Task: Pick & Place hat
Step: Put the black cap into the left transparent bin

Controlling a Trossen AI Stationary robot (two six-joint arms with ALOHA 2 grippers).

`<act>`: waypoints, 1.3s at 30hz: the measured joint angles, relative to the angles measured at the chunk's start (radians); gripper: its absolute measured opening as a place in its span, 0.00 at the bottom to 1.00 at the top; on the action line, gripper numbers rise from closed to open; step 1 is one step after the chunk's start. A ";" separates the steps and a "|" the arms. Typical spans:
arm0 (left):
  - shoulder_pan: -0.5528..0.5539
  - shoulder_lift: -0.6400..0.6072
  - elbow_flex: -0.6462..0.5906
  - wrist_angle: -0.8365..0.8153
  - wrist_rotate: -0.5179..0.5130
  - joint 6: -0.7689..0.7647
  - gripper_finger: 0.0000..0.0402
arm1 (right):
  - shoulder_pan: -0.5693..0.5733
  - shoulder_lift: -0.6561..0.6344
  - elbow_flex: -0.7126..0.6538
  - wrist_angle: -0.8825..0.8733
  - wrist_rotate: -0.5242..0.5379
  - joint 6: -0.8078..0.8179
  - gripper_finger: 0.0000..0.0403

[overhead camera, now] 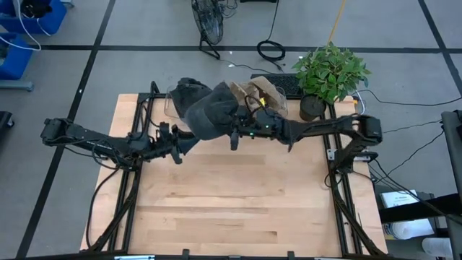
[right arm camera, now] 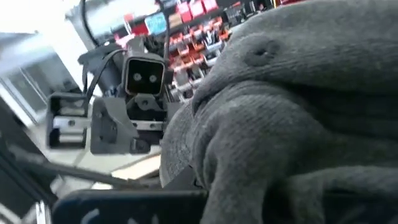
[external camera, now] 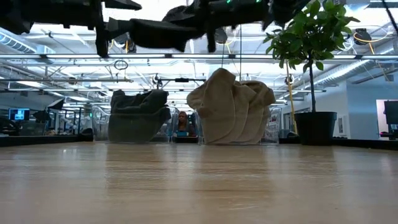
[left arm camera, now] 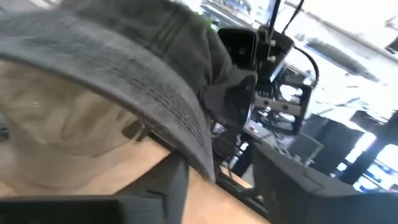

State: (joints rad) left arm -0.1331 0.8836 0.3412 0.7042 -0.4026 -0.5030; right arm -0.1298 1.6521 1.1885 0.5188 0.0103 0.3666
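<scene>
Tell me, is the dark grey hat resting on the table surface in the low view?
No. The dark grey hat hangs high between the two grippers, well above the wooden table, with open space beneath it.

High view looks straight down, low view level (both share the hat (overhead camera: 209,112)).

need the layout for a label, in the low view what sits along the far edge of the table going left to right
dark hats in a clear bin → tan hats in a clear bin → potted plant
</scene>
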 joint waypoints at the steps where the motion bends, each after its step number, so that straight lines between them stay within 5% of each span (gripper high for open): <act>1: 0.000 0.000 0.000 0.000 0.014 0.000 0.47 | 0.000 -0.025 0.000 -0.039 -0.013 -0.028 0.02; 8: 0.026 0.000 0.000 -0.012 0.148 -0.040 0.76 | 0.033 -0.168 0.000 -0.294 -0.074 -0.212 0.02; 14: 0.072 -0.001 0.000 -0.070 0.245 -0.086 0.89 | 0.079 -0.232 0.000 -0.409 -0.093 -0.312 0.02; 21: 0.117 -0.002 0.000 -0.093 0.315 -0.051 0.88 | 0.111 -0.265 0.000 -0.516 -0.095 -0.331 0.02; 25: 0.156 -0.002 0.001 -0.098 0.358 -0.075 0.85 | 0.135 -0.266 -0.001 -0.538 -0.201 -0.328 0.01; 39: 0.253 0.042 0.154 -0.255 0.642 -0.104 0.80 | 0.189 -0.189 -0.002 -0.541 -0.298 -0.346 0.01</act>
State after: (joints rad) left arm 0.1200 0.9260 0.4953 0.4492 0.2397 -0.6071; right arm 0.0587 1.4629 1.1866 -0.0218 -0.2877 0.0208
